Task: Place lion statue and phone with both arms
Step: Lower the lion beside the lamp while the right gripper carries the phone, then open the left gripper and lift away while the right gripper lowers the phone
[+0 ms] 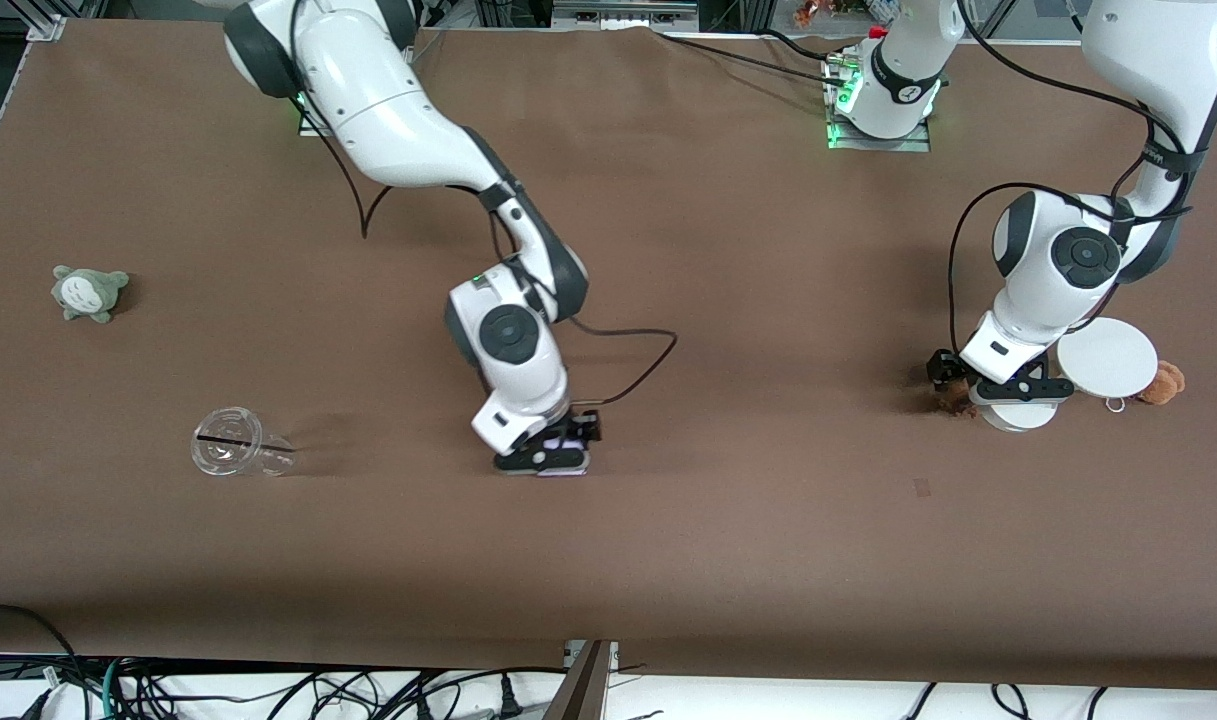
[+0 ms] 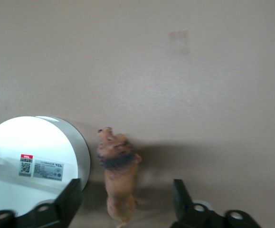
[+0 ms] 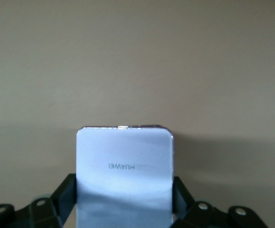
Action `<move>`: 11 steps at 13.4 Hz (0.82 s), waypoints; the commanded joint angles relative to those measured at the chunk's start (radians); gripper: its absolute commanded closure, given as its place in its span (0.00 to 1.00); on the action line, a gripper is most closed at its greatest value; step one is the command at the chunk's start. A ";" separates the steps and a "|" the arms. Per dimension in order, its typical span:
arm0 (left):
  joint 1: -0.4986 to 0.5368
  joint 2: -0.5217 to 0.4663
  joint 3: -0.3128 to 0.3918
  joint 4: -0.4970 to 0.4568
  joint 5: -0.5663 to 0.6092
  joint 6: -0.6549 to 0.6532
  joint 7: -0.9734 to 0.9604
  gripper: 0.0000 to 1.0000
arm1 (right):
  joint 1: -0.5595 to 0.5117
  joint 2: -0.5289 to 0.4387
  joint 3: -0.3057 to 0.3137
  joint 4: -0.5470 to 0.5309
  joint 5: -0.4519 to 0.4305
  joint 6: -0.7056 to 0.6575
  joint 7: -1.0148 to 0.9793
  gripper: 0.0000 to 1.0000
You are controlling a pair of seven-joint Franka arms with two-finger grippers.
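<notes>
The lion statue [image 2: 119,173], orange-brown with a darker mane, lies on the brown table between the spread fingers [image 2: 70,199] of my left gripper [image 2: 125,204], which do not touch it. In the front view it is a brown patch [image 1: 953,402] under the left gripper [image 1: 958,385], beside a white round stand. The phone [image 3: 124,171], pale lavender-white with faint lettering, sits between the fingers [image 3: 67,194] of my right gripper [image 3: 124,202], which press on both its sides. In the front view the right gripper [image 1: 556,458] is low at the table's middle, with a sliver of phone [image 1: 560,470] under it.
The white round stand [image 1: 1106,358] [image 2: 33,161] lies right beside the lion. A brown plush with a metal ring [image 1: 1163,382] lies next to the stand. A grey plush [image 1: 88,292] and a clear cup on its side [image 1: 233,455] lie toward the right arm's end.
</notes>
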 commanded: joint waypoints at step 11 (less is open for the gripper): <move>0.004 -0.088 -0.157 0.437 -0.131 -0.634 -0.017 0.00 | -0.289 -0.200 0.012 -0.363 0.018 -0.001 -0.388 0.56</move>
